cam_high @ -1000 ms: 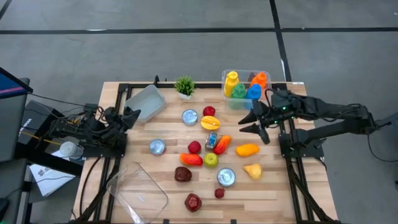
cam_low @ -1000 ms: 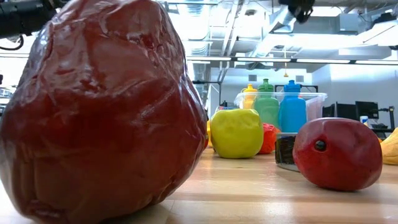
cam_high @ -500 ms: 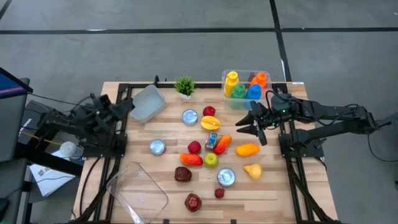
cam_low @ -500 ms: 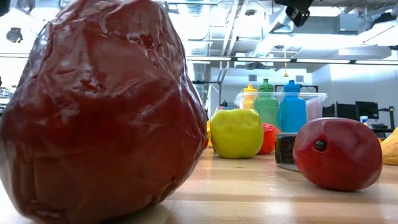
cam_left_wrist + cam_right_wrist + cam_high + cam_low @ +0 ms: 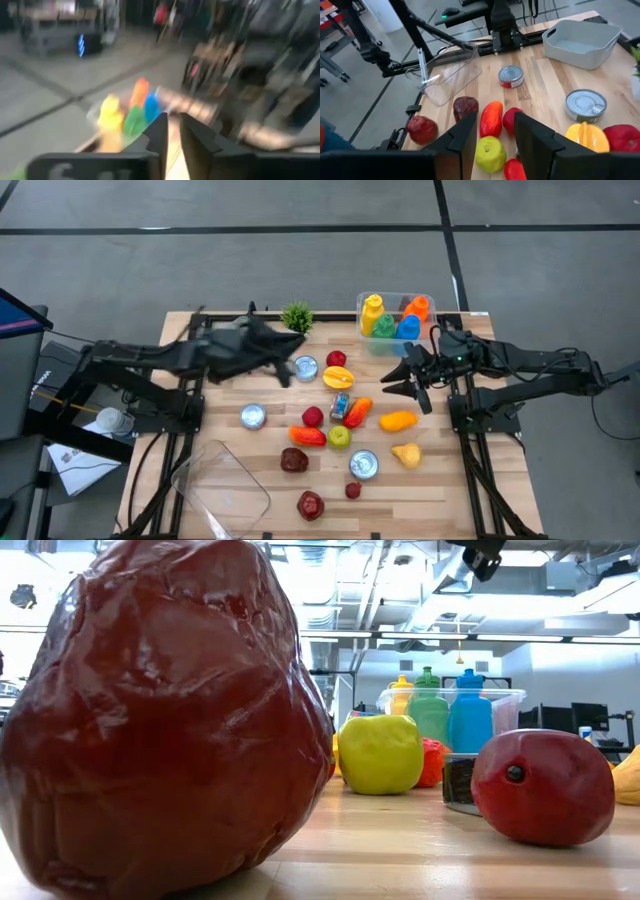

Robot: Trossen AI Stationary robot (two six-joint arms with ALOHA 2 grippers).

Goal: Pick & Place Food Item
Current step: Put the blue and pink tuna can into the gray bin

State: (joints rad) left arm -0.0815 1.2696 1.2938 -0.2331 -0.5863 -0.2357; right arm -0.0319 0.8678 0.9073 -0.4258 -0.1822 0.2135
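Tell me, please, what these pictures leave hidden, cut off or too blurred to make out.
- Left wrist view: motion blur smears everything beyond the left gripper.
- Low view: the big dark red fruit blocks the table's left half.
- High view: the left arm covers the grey bin.
- Low view: the yellow item is cut by the right edge.

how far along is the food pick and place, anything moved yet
Nothing looks placed: the clear tray and the grey bin hold no food. In hand: nothing; the left gripper reaches over the table near a can, fingers slightly apart, and the right gripper hovers open. Left: all the fruit, such as the green apple, lies loose on the table.
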